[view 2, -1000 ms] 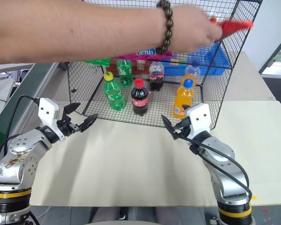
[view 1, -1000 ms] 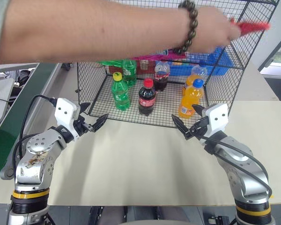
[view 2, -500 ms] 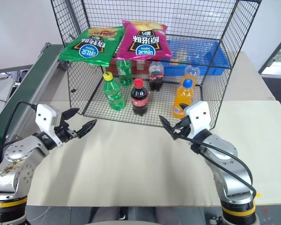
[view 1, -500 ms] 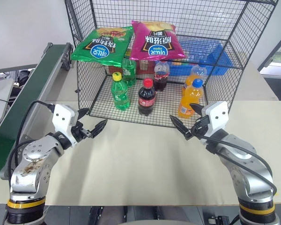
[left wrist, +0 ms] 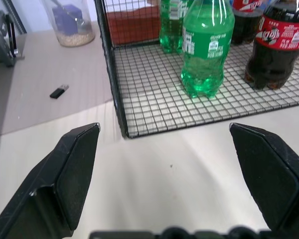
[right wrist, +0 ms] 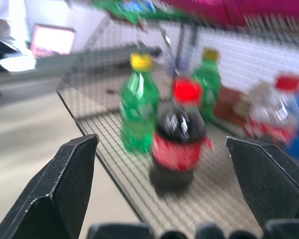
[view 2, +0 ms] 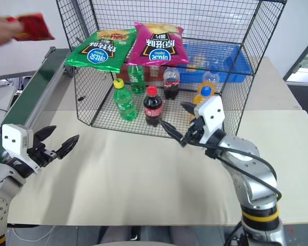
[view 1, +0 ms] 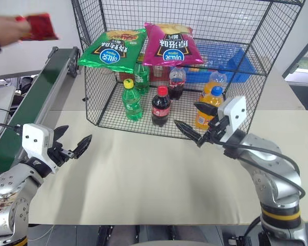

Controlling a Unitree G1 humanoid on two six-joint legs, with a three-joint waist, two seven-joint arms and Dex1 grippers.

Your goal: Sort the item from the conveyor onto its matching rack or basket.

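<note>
A person's hand at the far left holds the item (view 1: 38,26), a red chip bag, in the air above the far end of the conveyor (view 1: 38,97). The dark green belt runs along the left of the table. The rack (view 1: 262,61), a big black wire cage with a raised shelf, stands at the back middle. My left gripper (view 1: 79,131) hangs open and empty over the table near the conveyor, short of the cage's front left corner (left wrist: 120,119). My right gripper (view 1: 185,114) is open and empty at the cage's front edge, pointing at a cola bottle (right wrist: 179,144).
A green chip bag (view 1: 113,48) and a magenta chip bag (view 1: 169,43) lie on the cage's shelf. Several drink bottles stand on the cage floor, among them a green bottle (left wrist: 207,47). A blue crate (view 1: 226,64) sits behind. A small black stick (left wrist: 59,91) lies left of the cage.
The person's arm, which reached across the cage with the red bag, withdrew; the hand now holds the bag at the far left. My left gripper moved left and toward the front; the right rose and turned leftward.
</note>
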